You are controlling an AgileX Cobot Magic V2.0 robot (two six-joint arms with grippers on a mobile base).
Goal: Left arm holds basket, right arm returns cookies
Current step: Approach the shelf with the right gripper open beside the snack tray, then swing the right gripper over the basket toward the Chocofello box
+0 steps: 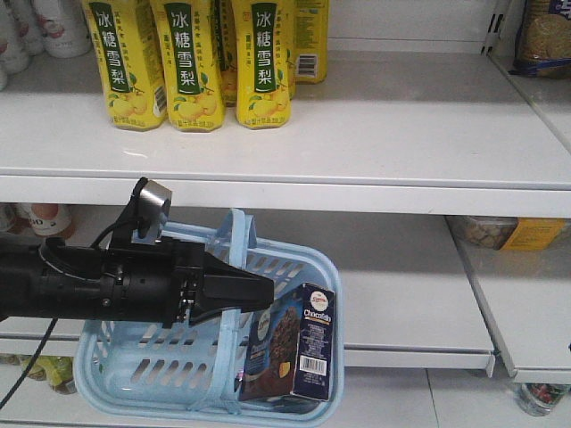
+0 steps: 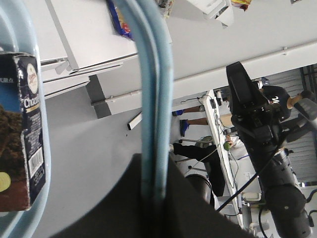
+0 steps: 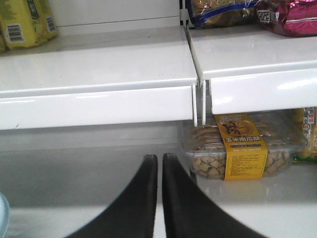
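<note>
The light blue basket [image 1: 111, 361] hangs in front of the lower shelf. My left gripper [image 1: 260, 290] is shut on the basket's two hoop handles [image 1: 237, 234]. In the left wrist view the handles [image 2: 154, 99] run straight down into the left gripper [image 2: 156, 191]. The cookies [image 1: 305, 343], a dark navy Chocofello box, stand upright in the basket's right end, and the cookies [image 2: 22, 129] also show at the left edge of the left wrist view. My right gripper [image 3: 160, 166] is shut, holds nothing, and points at the lower shelf. The right arm [image 2: 257, 134] shows off to the side.
Yellow drink bottles [image 1: 192, 62] stand on the upper shelf [image 1: 375, 183]. A clear snack tub with a yellow label [image 3: 240, 148] sits on the lower shelf, right of my right gripper. Snack bags [image 3: 277, 12] lie on the shelf above it.
</note>
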